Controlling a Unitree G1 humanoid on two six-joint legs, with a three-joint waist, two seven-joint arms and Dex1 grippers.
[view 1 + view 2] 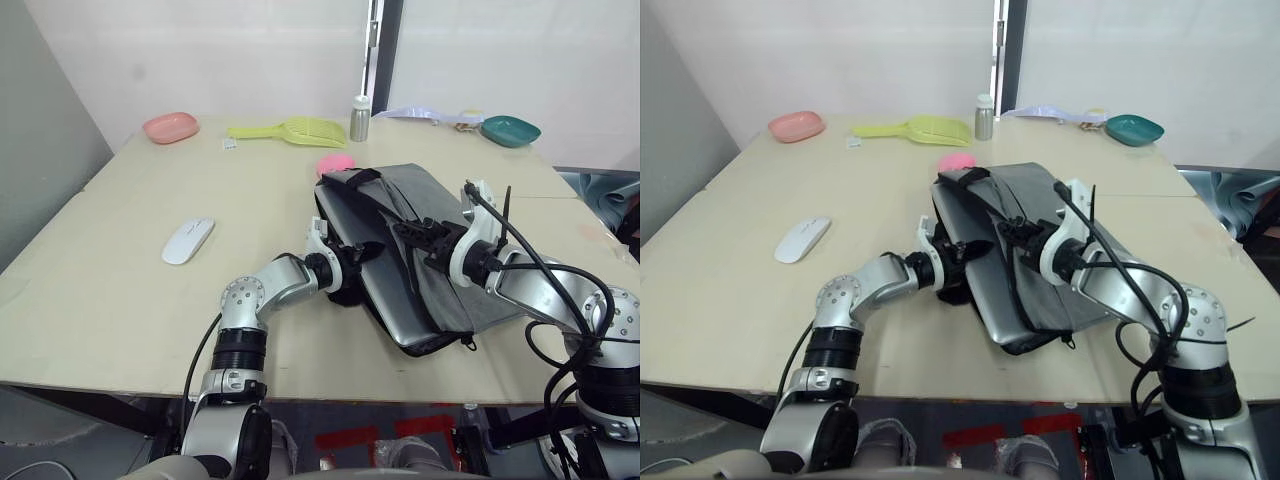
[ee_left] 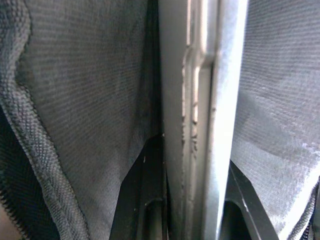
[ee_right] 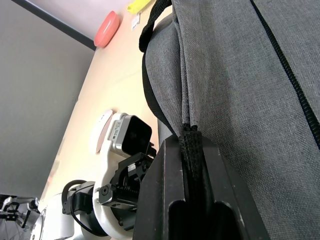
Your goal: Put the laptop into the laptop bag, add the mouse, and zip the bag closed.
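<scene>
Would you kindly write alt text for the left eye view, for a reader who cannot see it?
The left gripper clamps the thin silver-grey metal laptop, partly inside the grey fabric laptop bag, while the right gripper pinches the bag's upper flap. A small flat white oval mouse lies apart on the beige table.

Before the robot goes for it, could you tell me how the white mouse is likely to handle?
The mouse looks flat and glossy, so it may slip in a pinch. It probably weighs little for its size. Lying low on the table, it should slide when pushed rather than roll or tip.
</scene>
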